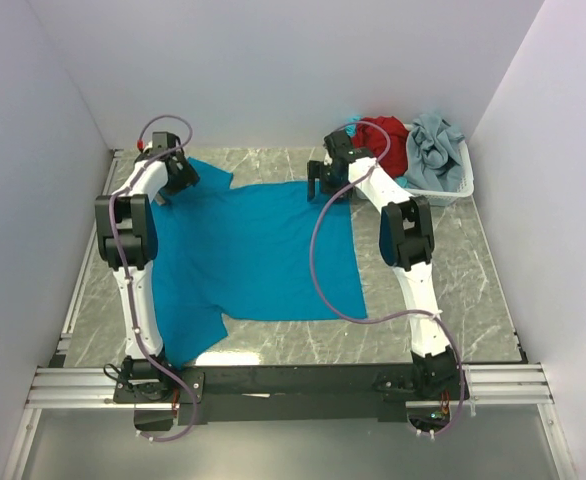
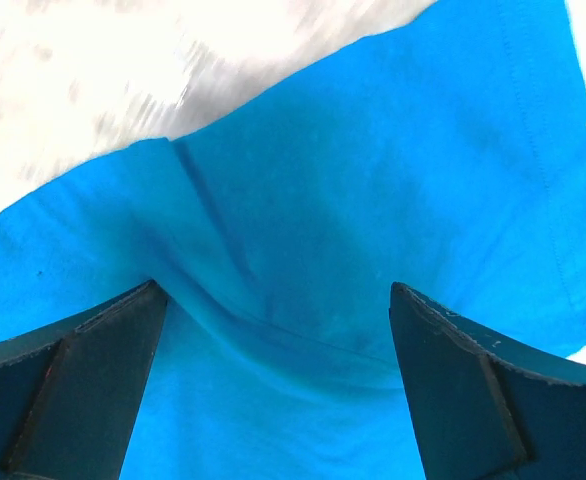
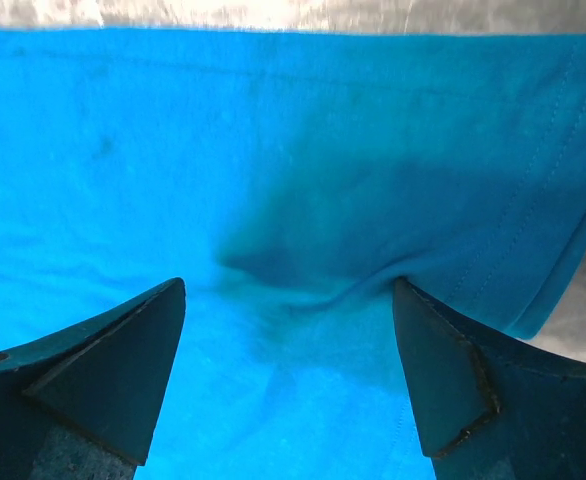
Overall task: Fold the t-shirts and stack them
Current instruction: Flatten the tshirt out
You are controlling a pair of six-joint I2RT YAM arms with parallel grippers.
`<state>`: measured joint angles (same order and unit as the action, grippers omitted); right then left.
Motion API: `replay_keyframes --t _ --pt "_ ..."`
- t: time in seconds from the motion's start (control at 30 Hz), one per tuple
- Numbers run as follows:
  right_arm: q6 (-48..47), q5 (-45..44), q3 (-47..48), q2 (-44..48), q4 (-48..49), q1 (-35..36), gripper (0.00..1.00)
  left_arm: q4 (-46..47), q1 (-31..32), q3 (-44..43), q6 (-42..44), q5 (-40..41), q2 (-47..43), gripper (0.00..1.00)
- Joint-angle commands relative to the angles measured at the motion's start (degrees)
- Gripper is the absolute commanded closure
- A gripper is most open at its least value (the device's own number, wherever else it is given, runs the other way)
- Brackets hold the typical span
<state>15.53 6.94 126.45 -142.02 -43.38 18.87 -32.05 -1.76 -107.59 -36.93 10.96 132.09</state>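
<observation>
Gaping left claw (image 2: 278, 295), right claw (image 3: 289, 290) on t-shirt (image 1: 253, 250)

The spread t-shirt (image 1: 253, 250) lies flat on the desk (image 1: 453, 290), left of centre, between my arms. My left pincer (image 1: 178, 178) sits at its far left corner, my right pincer (image 1: 318, 182) at its far right edge. The basket (image 1: 453, 188) stands in the desk's far right corner, holding several bunched t-shirts (image 1: 388, 140).
</observation>
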Motion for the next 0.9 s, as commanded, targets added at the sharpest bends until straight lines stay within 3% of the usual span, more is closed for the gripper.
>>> replay_keyframes --t 0.0,0.23,0.4,0.57,0.87 --pt "-2.1 0.8 4.2 -0.6 1.6 -1.3 0.09 1.0 -0.8 -6.0 4.2 -5.9 5.4 0.01" --pt "-4.1 2.9 7.5 -0.8 6.0 -2.3 0.07 0.1 -1.2 -17.0 6.5 -9.2 11.2 0.01" --pt "-6.5 2.6 8.9 2.2 7.6 -1.8 0.06 0.3 -1.6 -15.9 6.3 -7.1 4.8 0.01" --pt "-7.4 1.8 3.3 10.1 9.0 -0.5 0.05 -1.6 -1.5 -10.7 3.4 -2.7 -6.5 0.01" --pt "-10.3 -1.9 -14.4 24.4 11.5 6.4 0.05 -8.5 -1.5 13.2 -9.6 5.2 -31.1 0.01"
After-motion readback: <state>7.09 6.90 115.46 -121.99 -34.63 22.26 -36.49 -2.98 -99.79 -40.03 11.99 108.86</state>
